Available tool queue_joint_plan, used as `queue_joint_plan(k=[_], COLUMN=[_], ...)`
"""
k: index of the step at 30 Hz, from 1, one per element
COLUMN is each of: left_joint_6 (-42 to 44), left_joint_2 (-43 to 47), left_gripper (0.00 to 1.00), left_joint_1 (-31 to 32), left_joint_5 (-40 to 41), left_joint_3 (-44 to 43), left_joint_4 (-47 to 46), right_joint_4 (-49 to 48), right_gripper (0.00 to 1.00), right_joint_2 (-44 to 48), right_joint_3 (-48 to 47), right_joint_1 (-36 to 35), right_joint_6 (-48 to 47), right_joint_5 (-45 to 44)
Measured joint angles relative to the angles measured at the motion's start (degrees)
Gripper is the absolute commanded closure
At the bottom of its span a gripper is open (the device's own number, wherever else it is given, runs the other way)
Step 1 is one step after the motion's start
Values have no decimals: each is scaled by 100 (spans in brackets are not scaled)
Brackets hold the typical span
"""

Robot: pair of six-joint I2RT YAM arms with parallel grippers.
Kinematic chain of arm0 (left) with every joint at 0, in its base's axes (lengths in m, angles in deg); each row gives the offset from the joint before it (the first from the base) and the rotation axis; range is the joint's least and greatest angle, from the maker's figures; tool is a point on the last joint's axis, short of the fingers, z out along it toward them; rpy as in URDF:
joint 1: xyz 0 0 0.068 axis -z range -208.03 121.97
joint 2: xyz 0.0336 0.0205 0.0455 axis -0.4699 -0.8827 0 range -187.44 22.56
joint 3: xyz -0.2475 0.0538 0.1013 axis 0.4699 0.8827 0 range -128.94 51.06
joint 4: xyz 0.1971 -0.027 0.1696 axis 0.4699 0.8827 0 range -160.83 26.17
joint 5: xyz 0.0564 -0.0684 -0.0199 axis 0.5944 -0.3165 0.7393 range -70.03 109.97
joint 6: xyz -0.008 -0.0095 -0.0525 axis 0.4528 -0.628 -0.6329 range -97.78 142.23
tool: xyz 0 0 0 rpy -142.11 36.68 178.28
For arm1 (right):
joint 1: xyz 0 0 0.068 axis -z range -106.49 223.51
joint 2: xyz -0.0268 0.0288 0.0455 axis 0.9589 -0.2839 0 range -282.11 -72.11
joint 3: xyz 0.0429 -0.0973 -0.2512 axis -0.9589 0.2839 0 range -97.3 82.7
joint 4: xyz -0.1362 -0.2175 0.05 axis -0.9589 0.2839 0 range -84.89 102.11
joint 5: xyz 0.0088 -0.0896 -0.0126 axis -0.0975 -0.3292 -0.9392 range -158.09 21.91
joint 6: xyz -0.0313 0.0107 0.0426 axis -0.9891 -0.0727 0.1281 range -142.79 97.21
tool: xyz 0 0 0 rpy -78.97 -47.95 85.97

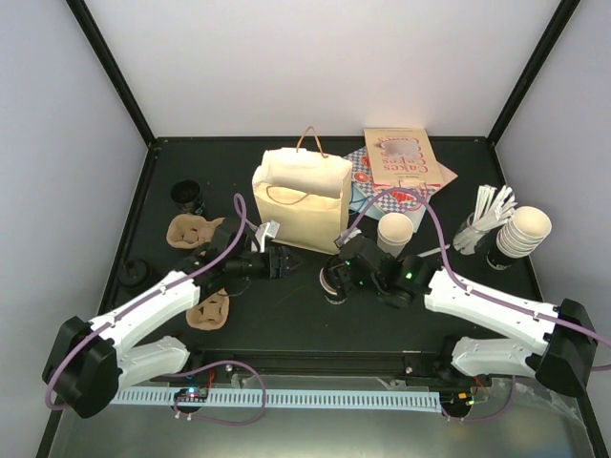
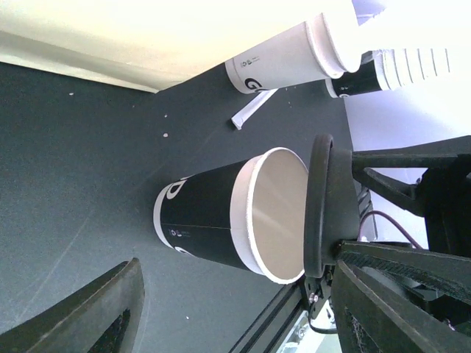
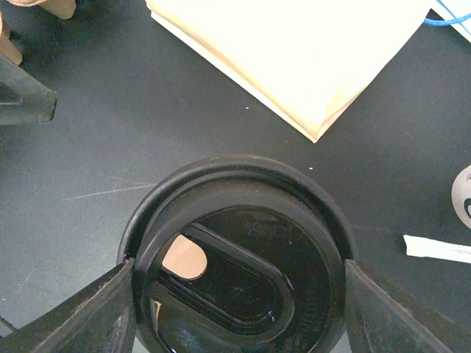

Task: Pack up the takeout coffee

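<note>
Between the 2 fingers (image 3: 81, 316) of the right gripper (image 3: 239, 271), the black lid (image 3: 243, 220) is cut off below, seemingly hiding the cup (image 2: 206, 220).

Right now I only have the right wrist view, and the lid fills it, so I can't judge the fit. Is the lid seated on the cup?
Observer: No. The left wrist view shows the lid held just off the cup, and the cup's white rim is fully exposed.
Operator: Is anything bracing the cup?
Observer: No. From above, the left claw is open and sits short of the cup, not touching it.
Operator: Is the bag ready?
Observer: From above, the paper bag stands upright behind the cup with its mouth open.
</note>
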Motion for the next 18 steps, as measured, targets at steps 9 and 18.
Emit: queue_joint_plan(k=[9,18], left_joint_6=[-33,-55], left_joint_2=[-136,-247], left_gripper=[29,30], left_joint_1=[74,208], left_joint_5=[-9,-20], left_joint_3=[42,63], left_joint_4=[-103,-243], right_joint_4=[72,48], right_gripper=[31,31], right_joint_2=[140,109], right_joint_3=[0,13], right_joint_1=[-20,-24], right_joint_6=[-37,-37], right_joint_5=[4,42])
